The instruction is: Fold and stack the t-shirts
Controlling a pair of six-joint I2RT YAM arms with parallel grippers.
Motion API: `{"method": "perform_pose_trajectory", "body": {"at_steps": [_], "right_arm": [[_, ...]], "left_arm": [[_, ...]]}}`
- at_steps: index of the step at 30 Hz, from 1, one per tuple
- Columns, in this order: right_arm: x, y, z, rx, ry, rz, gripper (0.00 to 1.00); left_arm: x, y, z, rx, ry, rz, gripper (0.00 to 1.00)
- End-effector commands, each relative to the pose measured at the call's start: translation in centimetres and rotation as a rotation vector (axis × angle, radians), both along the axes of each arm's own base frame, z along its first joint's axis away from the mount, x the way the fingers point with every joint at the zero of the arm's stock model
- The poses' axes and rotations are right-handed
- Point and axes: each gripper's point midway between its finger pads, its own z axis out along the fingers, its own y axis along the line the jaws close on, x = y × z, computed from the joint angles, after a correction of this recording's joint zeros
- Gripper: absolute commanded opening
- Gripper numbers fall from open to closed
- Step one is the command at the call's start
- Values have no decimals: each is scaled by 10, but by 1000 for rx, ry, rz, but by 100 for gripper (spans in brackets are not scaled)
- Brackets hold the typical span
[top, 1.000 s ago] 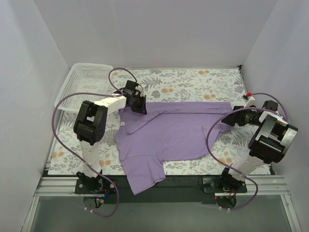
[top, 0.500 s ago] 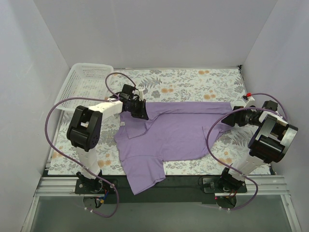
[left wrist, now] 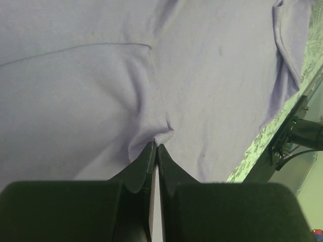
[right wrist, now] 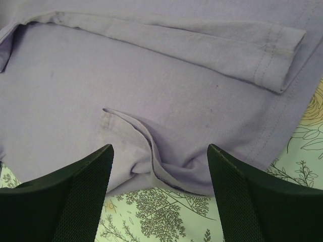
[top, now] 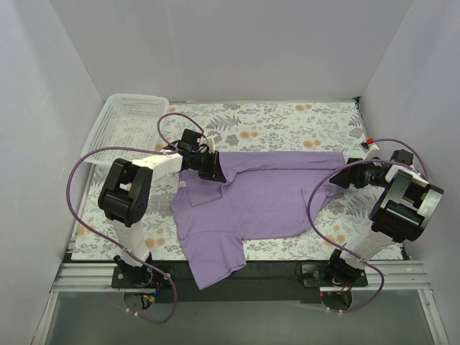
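Our left tool (left wrist: 155, 145) pinches the lavender t-shirt (top: 266, 194), and our right tool (right wrist: 160, 147) hangs over it with its fingers spread.
We see the t-shirt lying partly folded across the floral tabletop (top: 287, 118), one near corner draped over the front edge. The left tool is clamped on a puckered fold at the shirt's left side; the right tool's fingers stand apart above a wrinkled hem. A white basket (top: 129, 118) sits far left.
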Motion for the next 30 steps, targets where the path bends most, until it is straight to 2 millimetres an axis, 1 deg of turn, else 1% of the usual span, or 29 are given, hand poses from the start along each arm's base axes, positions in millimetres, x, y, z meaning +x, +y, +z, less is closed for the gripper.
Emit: {"method": "perform_pose_trajectory", "body": {"at_steps": [1,11,14,16,17,18,19,21,22,23,24,25,26,27,28,29,30], "right_arm": [[0,2,0,6,-6,13,81],[0,1,0,-3,-5,17,82],[4,-1,4,-4,-14,16,82],[7,-2,7,-4,-18,14,82],[11,-5,11,-8,-26,11,81],[13,-6,12,-4,-20,5,82],[15,-7,13,1,-16,-1,82],[25,-12,18,4,-20,-14,81],[28,-13,20,8,-20,-17,81],[31,-14,21,7,-17,-20,81],[38,-16,23,6,-21,-21,81],[40,-17,23,10,-14,-27,80],[43,-18,24,11,-13,-31,80],[47,-17,23,17,-4,-31,80],[55,-22,27,14,-6,-48,79],[59,-24,28,11,-5,-59,78],[63,-26,25,12,6,-71,77]], "left_arm": [[-3,-14,26,-75,-38,-37,0],[-15,-22,20,-88,2,-66,0],[-20,-24,16,-90,18,-80,2],[-25,-24,13,-91,37,-89,11],[-27,-24,12,-89,40,-94,15],[-30,-23,12,-86,46,-99,24],[-34,-21,12,-83,48,-101,26],[-38,-18,15,-79,36,-104,28],[-37,-16,27,-85,-1,-100,31],[-37,-9,25,-45,-28,-71,32],[-33,-6,30,-31,-70,-47,34],[-28,0,54,-31,-164,-13,36],[-23,12,53,18,-226,49,38],[-19,20,62,35,-281,94,39],[-19,29,86,29,-369,137,43],[-17,39,93,44,-410,184,53],[-17,57,85,106,-433,255,57]]}}
